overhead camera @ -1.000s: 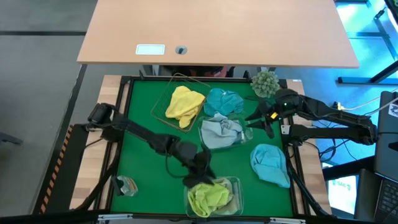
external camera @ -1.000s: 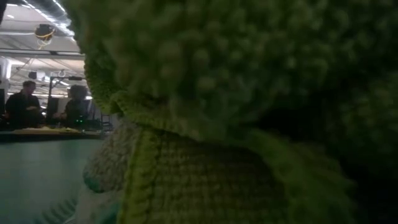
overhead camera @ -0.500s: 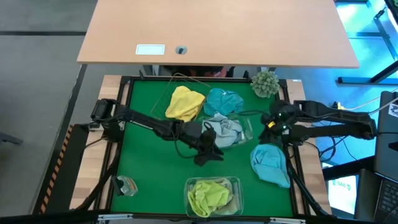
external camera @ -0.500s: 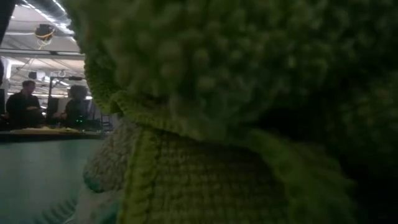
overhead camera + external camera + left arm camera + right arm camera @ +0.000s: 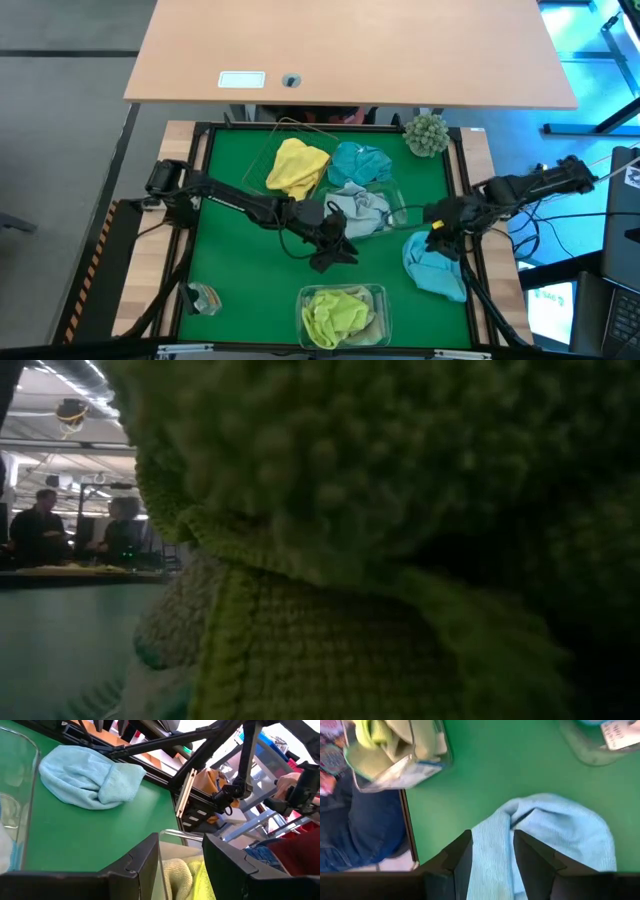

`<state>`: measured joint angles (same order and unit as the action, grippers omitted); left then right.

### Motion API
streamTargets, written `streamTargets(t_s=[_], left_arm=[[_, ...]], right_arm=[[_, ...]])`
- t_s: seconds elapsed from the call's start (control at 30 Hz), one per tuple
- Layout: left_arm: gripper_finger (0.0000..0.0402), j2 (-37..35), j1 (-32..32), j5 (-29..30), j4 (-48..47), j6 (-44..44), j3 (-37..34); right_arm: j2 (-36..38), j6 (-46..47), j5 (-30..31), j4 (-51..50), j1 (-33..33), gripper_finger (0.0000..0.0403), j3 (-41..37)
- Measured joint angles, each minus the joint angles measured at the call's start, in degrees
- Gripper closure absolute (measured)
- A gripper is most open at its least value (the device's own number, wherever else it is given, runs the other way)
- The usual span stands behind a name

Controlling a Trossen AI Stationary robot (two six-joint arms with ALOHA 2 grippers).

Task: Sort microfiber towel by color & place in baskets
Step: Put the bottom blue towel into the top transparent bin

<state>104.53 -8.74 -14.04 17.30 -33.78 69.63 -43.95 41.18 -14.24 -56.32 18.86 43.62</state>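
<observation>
overhead view, low view pressed against cloth point(image 5: 400, 560)

light blue towel point(image 5: 434, 263): you see soft cloth, matt, with a fine ribbed weave.
lime green towel point(image 5: 335, 313): nubbly, looped cloth up close for you, matt.
yellow towel point(image 5: 297, 165): soft matt cloth.
clear tub point(image 5: 400, 767) at 6 o'clock: your glossy see-through plastic.
table mat point(image 5: 240, 270): flat green surface, matt and smooth.
desk point(image 5: 350, 50) at 12 o'clock: smooth pale wood-look top.
left gripper point(image 5: 181, 865) fingers point(image 5: 145, 862): dark, smooth, hard plastic look to you.
</observation>
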Motion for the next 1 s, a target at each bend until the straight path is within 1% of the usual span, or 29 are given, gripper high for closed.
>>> streamTargets(t_s=[0.13, 0.23, 0.43, 0.63, 0.8, 1.0], left_arm=[[0.0254, 0.00, -0.08, 0.06, -0.04, 0.00, 0.00], [0.0254, 0.00, -0.06, 0.17, -0.04, 0.00, 0.00], [0.0254, 0.00, -0.06, 2.97, -0.08, 0.00, 0.00], [0.0254, 0.00, -0.08, 2.99, -0.08, 0.00, 0.00], [0.0254, 0.00, -0.06, 3.01, -0.08, 0.00, 0.00], [0.0254, 0.00, -0.08, 3.02, -0.08, 0.00, 0.00]], right_arm=[[-2.02, 3.52, 2.25, 0.42, 6.35, 0.0258, -0.04], [-3.84, 4.05, 3.24, 0.42, 10.49, 0.0258, -0.07], [-10.09, 4.07, 6.22, 0.47, 15.85, 0.0258, -0.07], [-16.61, 3.65, 6.33, 0.51, 16.80, 0.0258, -0.09], [-21.62, 3.35, 9.28, 0.49, 16.78, 0.0258, -0.09], [-27.12, 1.84, 9.38, 0.51, 16.78, 0.0258, -0.09]])
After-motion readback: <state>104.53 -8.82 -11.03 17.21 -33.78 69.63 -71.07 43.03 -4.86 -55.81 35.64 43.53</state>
